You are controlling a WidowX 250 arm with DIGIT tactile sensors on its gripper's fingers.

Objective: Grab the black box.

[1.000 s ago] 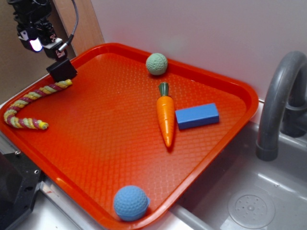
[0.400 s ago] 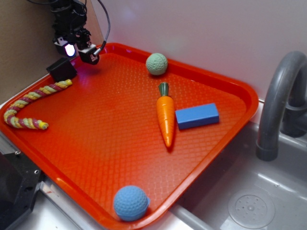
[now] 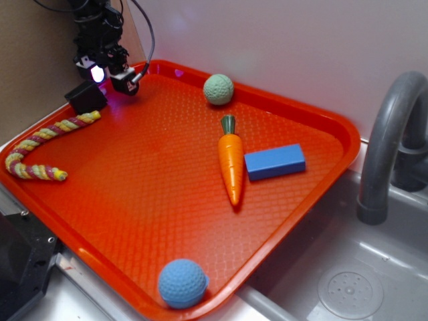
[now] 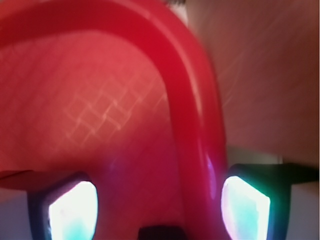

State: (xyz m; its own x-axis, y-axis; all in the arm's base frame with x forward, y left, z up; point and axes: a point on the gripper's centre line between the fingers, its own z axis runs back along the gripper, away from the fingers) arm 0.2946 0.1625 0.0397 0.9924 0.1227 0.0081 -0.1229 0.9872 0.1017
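Hovering at the upper left of the exterior frame, gripper [image 3: 107, 69] with a glowing light, hanging just above the far-left corner of the orange tray [image 3: 167, 194], close beside and slightly above-right of the black box [image 3: 86, 97]. Sitting on that same corner, black box untouched, with one end of the striped rope toy [image 3: 40, 148] touching or nearly touching its lower side. Spread apart in the blurred wrist view, two fingers [image 4: 72, 209] lit at the bottom corners, framing the tray's floor and curved rim, the black box's edge just showing between them. Judged as an approach stage: positioned near the box but not yet over it, likely needing a small shift toward frame left and then a descent. Elsewhere on the tray: green ball [image 3: 219, 89], carrot [image 3: 231, 162], blue block [image 3: 275, 162], blue ball [image 3: 182, 283]. Grey faucet [image 3: 394, 140] at right.
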